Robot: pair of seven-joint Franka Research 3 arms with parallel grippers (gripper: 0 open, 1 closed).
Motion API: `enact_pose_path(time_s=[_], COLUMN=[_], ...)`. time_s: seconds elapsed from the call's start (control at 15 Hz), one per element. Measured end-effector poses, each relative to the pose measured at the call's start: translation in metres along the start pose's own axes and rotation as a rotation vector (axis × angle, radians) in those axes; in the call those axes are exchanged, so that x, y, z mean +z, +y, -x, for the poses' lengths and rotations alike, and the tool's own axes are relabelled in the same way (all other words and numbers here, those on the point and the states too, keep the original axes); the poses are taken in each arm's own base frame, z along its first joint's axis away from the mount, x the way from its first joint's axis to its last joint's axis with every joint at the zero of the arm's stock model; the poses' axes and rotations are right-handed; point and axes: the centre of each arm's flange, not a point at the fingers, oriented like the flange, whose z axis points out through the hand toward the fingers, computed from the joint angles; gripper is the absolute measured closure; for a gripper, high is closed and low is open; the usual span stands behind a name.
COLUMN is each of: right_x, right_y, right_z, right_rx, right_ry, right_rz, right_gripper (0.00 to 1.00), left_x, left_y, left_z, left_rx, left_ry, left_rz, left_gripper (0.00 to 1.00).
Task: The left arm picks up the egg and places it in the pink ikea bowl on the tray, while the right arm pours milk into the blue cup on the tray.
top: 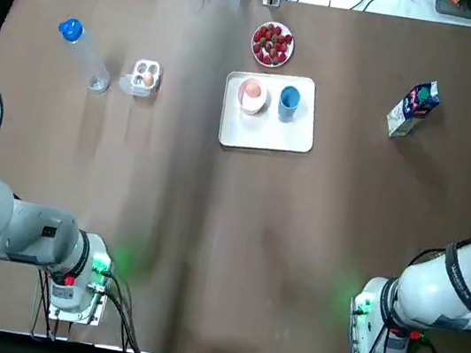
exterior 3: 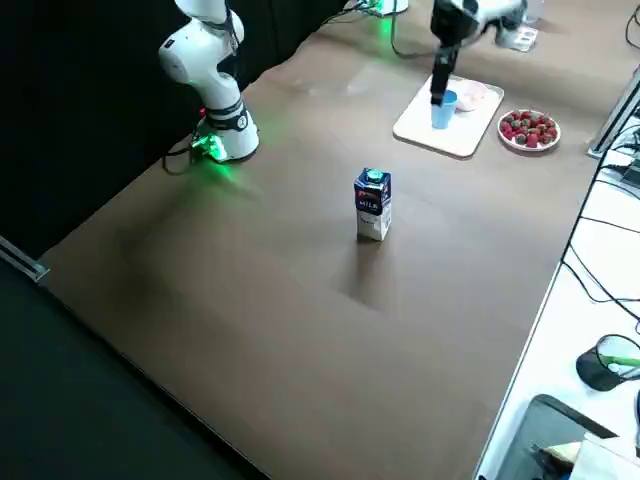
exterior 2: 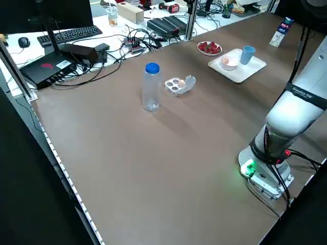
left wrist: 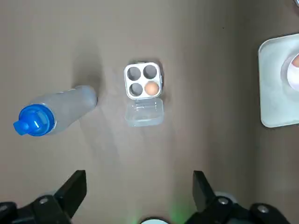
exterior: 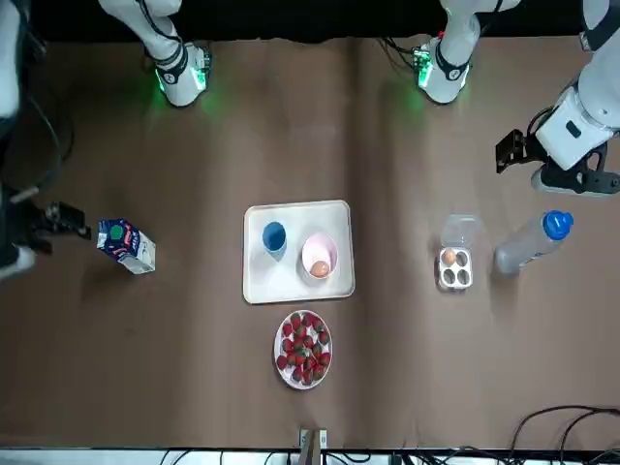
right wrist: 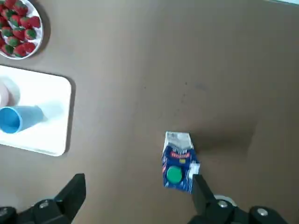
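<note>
my left gripper hangs high over the table, fingers spread wide with nothing between them. its wrist camera looks straight down on the egg carton: lid folded open, four wells, one egg sitting in one of them. the bottle stands just beside the carton. that view catches only an edge of the tray.

the top view fills in the rest. a second egg sits in the pink bowl on the tray, and the blue cup stands beside the bowl. a plate of strawberries lies just past the tray's far edge.

my right gripper is also spread wide and holds nothing. it hangs above the milk carton, which stands upright on the table, well apart from the tray on my right side. i cannot tell whether there is milk in the cup.
</note>
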Motion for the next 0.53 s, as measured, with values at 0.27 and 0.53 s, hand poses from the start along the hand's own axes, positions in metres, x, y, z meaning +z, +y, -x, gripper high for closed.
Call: enact_pose_path(time_s=[0.27,0.53], right_x=[-0.037,-0.038], right_y=[-0.011,0.004], right_z=[0.039,0.046], right_rx=[0.061,0.093], right_ry=[-0.06,-0.088], right_rz=[-0.012,0.072], right_gripper=[0.0,0.0], left_x=[0.0,0.0], left_y=[0.001,0.001], left_z=[0.0,0.0], left_rx=[0.002,0.002], left_ry=[0.0,0.0], left_rz=[0.0,0.0], left_gripper=[0.0,0.0])
